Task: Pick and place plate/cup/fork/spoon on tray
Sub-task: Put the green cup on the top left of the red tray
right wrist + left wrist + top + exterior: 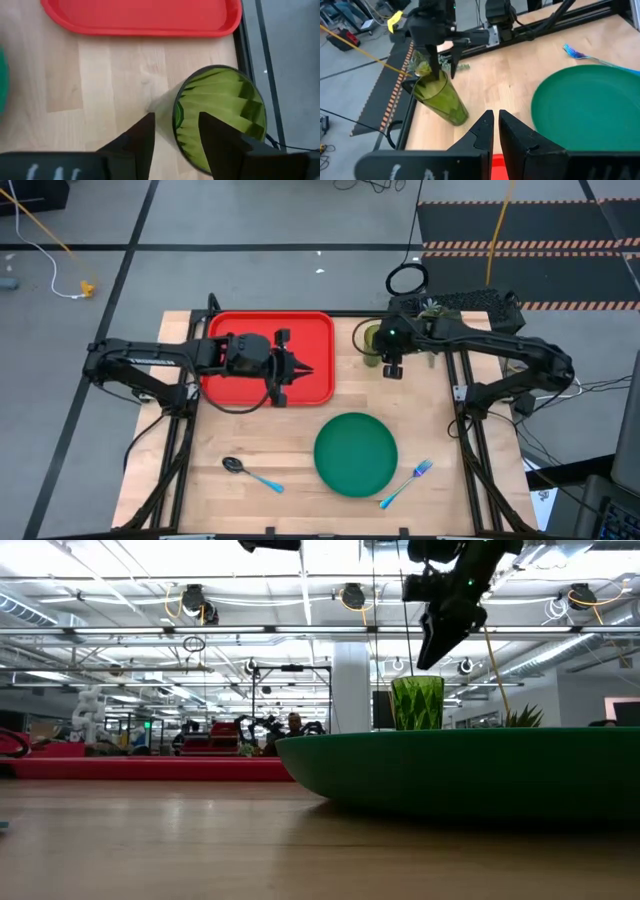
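Observation:
The olive-green cup (370, 340) stands upright on the table, just right of the red tray (240, 385) at the far side. My right gripper (432, 655) hovers open just above the cup (417, 705), pointing steeply down; in the right wrist view its gripper (175, 135) straddles the rim's near wall without touching it. My left gripper (305, 370) is shut and holds nothing above the tray's right part. The dark green plate (355, 452) lies flat near the front. The spoon (250, 472) lies to its left and the fork (405, 482) to its right.
A small potted plant (430, 310) stands at the far edge, to the right of the cup. The right arm's black frame rails (462, 395) run along the table's right side. Bare wood (290, 430) shows between the tray and the plate.

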Available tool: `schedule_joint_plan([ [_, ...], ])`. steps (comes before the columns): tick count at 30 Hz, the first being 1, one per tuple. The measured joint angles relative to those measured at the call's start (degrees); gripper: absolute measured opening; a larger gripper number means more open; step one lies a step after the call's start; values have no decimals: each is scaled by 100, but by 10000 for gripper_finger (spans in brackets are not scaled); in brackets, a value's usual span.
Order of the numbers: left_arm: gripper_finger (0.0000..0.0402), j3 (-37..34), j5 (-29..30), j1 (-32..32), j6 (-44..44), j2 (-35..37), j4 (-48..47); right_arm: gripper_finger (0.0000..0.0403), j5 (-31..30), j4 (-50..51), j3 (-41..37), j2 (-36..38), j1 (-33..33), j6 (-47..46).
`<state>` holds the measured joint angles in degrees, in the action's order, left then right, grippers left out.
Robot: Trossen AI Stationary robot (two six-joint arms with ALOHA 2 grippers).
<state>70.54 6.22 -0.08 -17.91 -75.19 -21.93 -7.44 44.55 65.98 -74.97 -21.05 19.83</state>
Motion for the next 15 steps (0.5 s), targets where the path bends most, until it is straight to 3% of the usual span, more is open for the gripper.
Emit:
schedule_joint_plan([
  [15, 33, 0, -2, 0, 2, 6, 39, 151, 0, 48, -2, -351, -263, 142],
])
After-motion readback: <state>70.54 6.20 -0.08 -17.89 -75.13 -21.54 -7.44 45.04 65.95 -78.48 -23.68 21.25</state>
